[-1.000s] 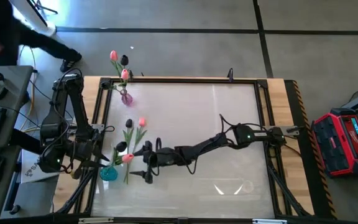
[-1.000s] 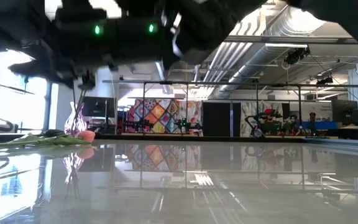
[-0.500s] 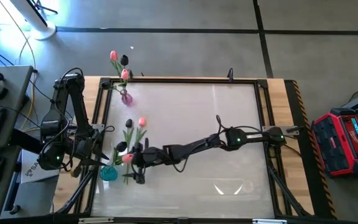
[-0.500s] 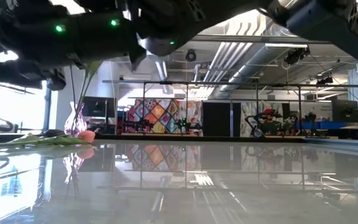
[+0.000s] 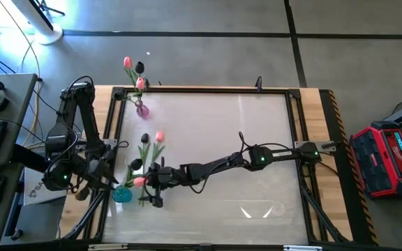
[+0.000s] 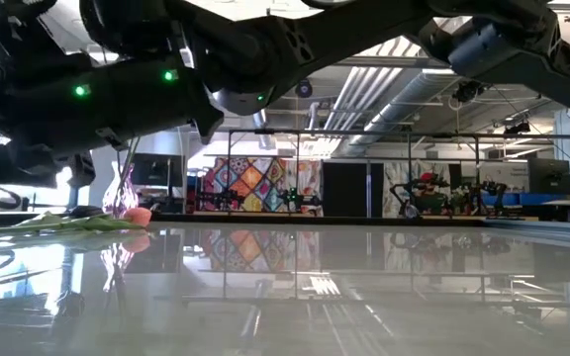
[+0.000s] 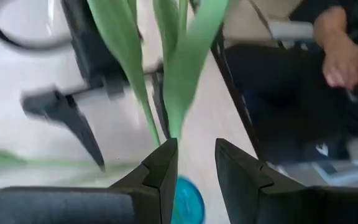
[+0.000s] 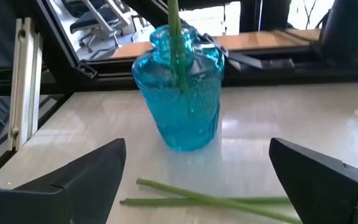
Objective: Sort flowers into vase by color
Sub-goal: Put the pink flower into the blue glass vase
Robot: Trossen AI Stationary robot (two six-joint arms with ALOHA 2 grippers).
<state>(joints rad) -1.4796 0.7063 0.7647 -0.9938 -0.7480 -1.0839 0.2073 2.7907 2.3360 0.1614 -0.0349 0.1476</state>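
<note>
A blue glass vase (image 8: 185,102) stands on the table near its left edge (image 5: 122,194). Two green stems stand in its mouth. In the left wrist view those flowers' leaves (image 7: 185,62) rise just past my left gripper (image 7: 196,146), which hovers over the vase (image 7: 184,200) with a narrow gap between its fingers. My right gripper (image 8: 197,149) (image 5: 153,189) is wide open, low over the table and facing the vase. Two loose stems (image 8: 216,200) lie on the table between its fingers. A pink vase (image 5: 142,109) at the far left holds pink and dark tulips. My left gripper has one flower's stem (image 7: 173,134) right at the inner edge of one fingertip (image 7: 163,165); the other finger stands apart from it. Whether that finger touches the stem, I cannot tell. My right gripper touches nothing.
More tulips lie on the table beside the blue vase: a pink one and a dark one. A person's hand (image 7: 340,56) shows beyond the table's left edge. The table's middle and right lie bare.
My right gripper has moved toward the table's left edge, closing in on the blue vase, and has stayed wide open. A person at the far left corner has left the high view.
</note>
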